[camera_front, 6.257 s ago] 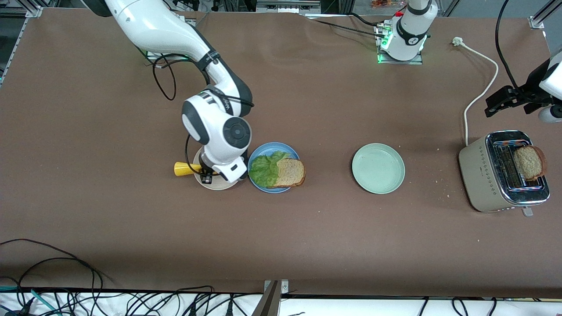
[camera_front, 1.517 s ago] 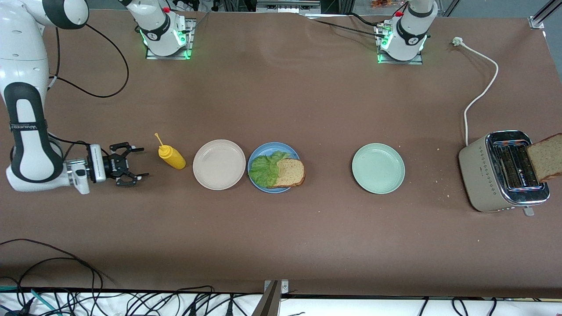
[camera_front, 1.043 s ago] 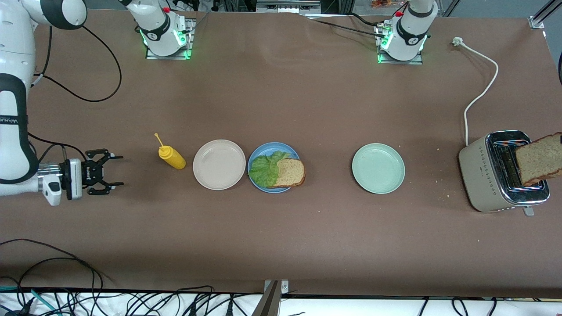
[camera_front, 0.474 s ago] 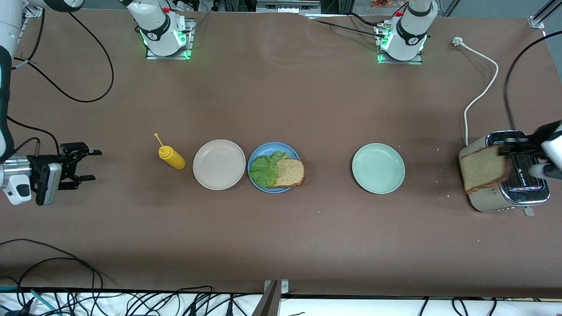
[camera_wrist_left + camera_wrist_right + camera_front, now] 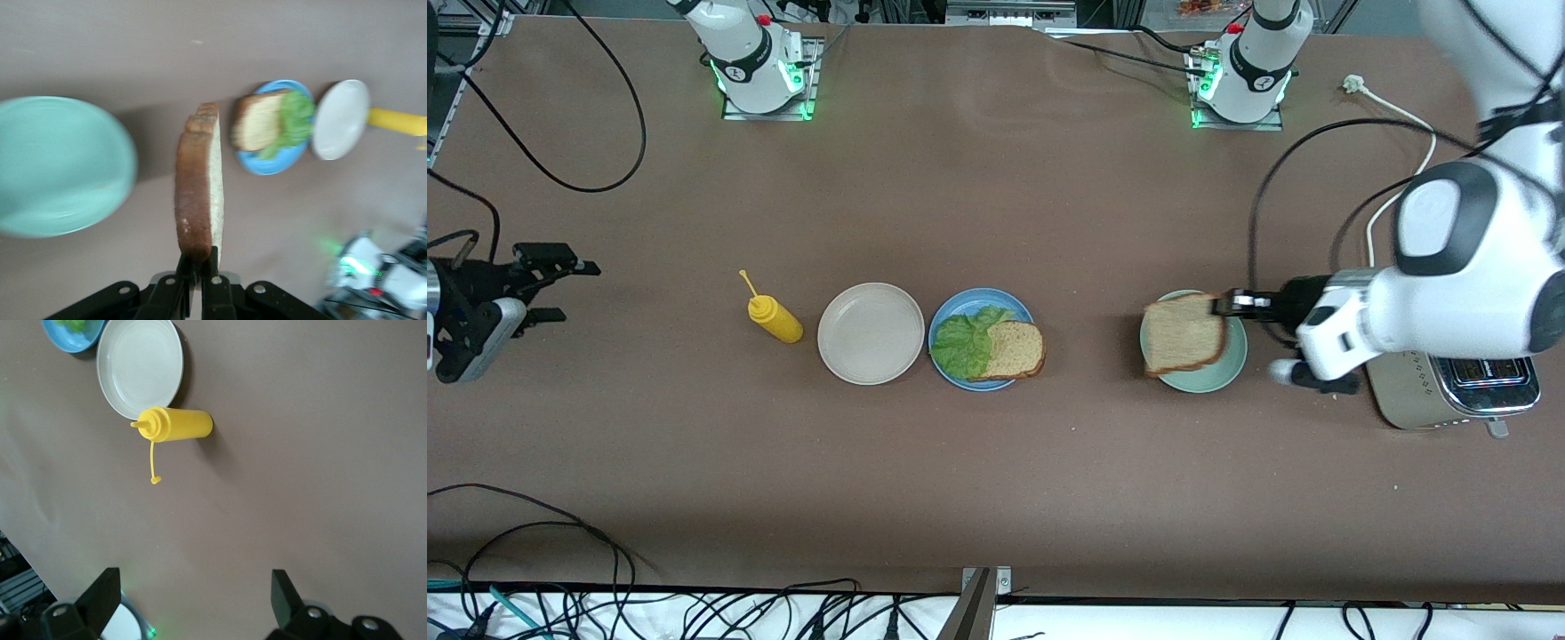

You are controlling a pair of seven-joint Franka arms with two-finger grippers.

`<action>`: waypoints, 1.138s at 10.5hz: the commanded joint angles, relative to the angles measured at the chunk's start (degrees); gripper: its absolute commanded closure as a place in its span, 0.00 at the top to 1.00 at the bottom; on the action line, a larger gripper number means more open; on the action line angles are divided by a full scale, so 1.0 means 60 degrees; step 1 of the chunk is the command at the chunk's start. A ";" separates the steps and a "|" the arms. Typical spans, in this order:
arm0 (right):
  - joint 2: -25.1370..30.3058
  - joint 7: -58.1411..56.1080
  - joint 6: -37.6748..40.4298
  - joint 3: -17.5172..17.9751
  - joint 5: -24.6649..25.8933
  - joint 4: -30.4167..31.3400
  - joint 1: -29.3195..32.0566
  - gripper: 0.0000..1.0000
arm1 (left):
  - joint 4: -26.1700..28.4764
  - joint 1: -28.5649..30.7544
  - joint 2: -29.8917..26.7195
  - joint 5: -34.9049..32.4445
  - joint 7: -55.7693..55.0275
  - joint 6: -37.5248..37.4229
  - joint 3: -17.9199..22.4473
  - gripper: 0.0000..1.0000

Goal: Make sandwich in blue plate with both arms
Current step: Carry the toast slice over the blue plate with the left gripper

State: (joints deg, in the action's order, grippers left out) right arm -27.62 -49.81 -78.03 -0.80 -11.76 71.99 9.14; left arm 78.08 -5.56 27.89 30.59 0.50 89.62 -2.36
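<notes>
The blue plate [image 5: 983, 293] lies mid-table with a green lettuce leaf [image 5: 959, 342] and one brown bread slice [image 5: 1016, 348] on it. My left gripper [image 5: 1227, 304] is shut on the crust edge of a second bread slice [image 5: 1184, 333] and holds it in the air over the pale green plate [image 5: 1232, 366]. In the left wrist view that held slice [image 5: 199, 180] stands edge-on from the left gripper [image 5: 198, 263], with the blue plate [image 5: 273, 163] farther off. My right gripper [image 5: 562, 289] hangs open and empty at the right arm's end of the table; the right wrist view shows it [image 5: 193, 587] wide apart.
A beige plate [image 5: 870, 333] sits beside the blue plate, and a yellow squeeze bottle [image 5: 775, 320] stands beside that, toward the right arm's end. A toaster [image 5: 1432, 400] stands at the left arm's end, partly under the left arm. A white cord [image 5: 1392, 200] runs from it.
The left arm has carried the bread slice from over the toaster to over the pale green plate. The right arm has drawn back toward its end of the table, now open.
</notes>
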 commanded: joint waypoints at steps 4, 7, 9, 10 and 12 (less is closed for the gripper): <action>0.3017 0.7100 -0.0018 0.0456 0.2588 0.2777 -0.1270 1.00 | 0.0024 -0.3314 0.2161 0.4988 -0.1119 0.2593 0.0903 0.00; 0.4775 0.8844 -0.0862 -0.0140 0.2008 0.4432 -0.1376 1.00 | -0.0049 -0.4038 0.2572 0.5536 -0.1153 0.3489 0.0949 0.00; 0.4940 0.8654 -0.1756 -0.0700 0.1362 0.4350 -0.1391 1.00 | -0.0079 -0.4068 0.2807 0.5507 -0.1035 0.3579 0.0949 0.00; 0.5013 0.8638 -0.1979 -0.0745 0.1330 0.4233 -0.1463 1.00 | -0.0079 -0.4068 0.2895 0.5434 -0.1006 0.3580 0.0949 0.00; 0.5058 0.8799 -0.2025 -0.0717 0.1548 0.4188 -0.1508 1.00 | -0.0079 -0.4025 0.3173 0.5419 -0.0643 0.3609 0.1008 0.00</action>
State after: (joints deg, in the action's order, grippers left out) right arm 1.32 1.97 -88.65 -5.33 -2.56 95.87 0.83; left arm 79.42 -29.55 44.37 61.75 -6.05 111.20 2.90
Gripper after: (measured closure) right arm 0.000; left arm 0.921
